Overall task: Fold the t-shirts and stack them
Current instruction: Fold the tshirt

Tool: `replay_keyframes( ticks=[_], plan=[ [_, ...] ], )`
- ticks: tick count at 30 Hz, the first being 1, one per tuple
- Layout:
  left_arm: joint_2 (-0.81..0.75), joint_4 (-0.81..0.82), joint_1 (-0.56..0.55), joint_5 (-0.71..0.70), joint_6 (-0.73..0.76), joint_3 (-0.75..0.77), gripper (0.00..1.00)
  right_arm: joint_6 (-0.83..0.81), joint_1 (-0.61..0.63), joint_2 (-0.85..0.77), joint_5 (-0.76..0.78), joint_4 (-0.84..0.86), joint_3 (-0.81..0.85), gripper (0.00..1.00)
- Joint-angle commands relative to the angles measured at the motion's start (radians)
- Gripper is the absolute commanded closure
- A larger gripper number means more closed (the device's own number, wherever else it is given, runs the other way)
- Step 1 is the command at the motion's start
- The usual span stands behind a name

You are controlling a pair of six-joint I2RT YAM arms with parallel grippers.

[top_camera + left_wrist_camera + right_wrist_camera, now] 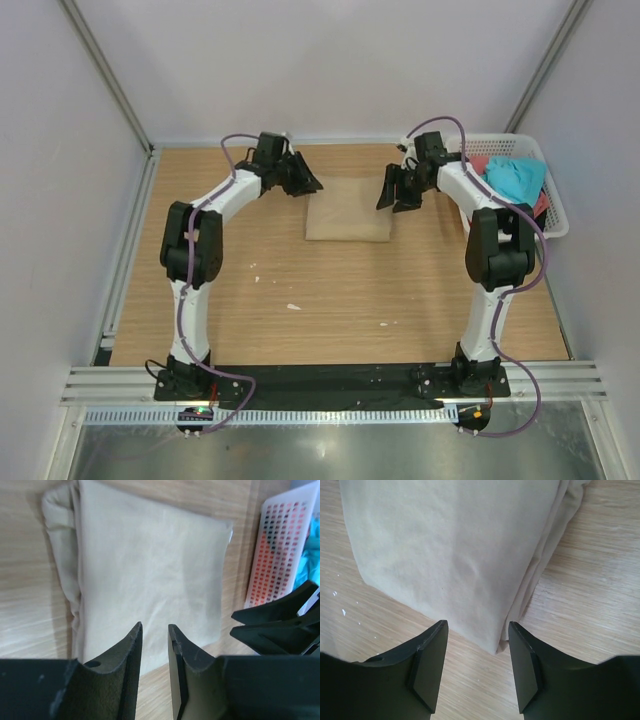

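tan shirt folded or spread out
Folded: the tan shirt lies as a compact rectangle, with stacked layers showing along one edge in both wrist views.

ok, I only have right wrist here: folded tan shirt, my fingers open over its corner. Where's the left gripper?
Observer: The left gripper is at the opposite, far-left corner of the tan shirt, fingers apart with nothing between them.
Operator: any more shirts around?
Observer: Yes. A turquoise shirt and a coral-red shirt lie loose in a white basket, not folded.
Operator: where's that basket exactly?
Observer: At the far right. In the top view the right gripper sits between the basket and the tan shirt's right edge.
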Motion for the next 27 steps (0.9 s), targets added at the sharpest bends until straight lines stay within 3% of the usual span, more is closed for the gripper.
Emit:
replay_keyframes(
  ticks=[1, 5, 8, 9, 12, 17, 21, 27],
  plan=[
    [0.026, 0.048, -0.032, 0.058, -0.021, -0.054, 0.72, -0.014, -0.003, -0.032, -0.054, 0.044, -0.074, 0.42],
    [0.051, 0.045, -0.032, 0.027, -0.011, -0.094, 0.73, -0.005, -0.001, -0.027, -0.063, 0.087, -0.144, 0.49],
    [0.064, 0.046, -0.032, 0.003, -0.01, -0.122, 0.72, 0.006, -0.001, -0.016, -0.056, 0.125, -0.204, 0.65],
    [0.066, 0.046, -0.032, -0.002, -0.005, -0.128, 0.73, 0.008, -0.001, -0.021, -0.045, 0.131, -0.22, 0.78],
    [0.061, 0.046, -0.032, -0.043, 0.005, -0.168, 0.73, 0.012, -0.001, -0.033, -0.014, 0.165, -0.27, 0.99],
    [0.041, 0.032, -0.032, -0.1, 0.012, -0.2, 0.74, 0.025, -0.001, -0.032, 0.035, 0.159, -0.296, 0.99],
    [0.02, 0.003, -0.032, -0.073, 0.024, -0.146, 0.73, 0.052, -0.001, -0.081, 0.073, 0.155, -0.327, 0.82],
    [-0.046, -0.099, -0.035, -0.028, 0.067, -0.056, 0.72, 0.038, -0.001, -0.141, 0.154, 0.05, -0.27, 0.79]
  ],
)
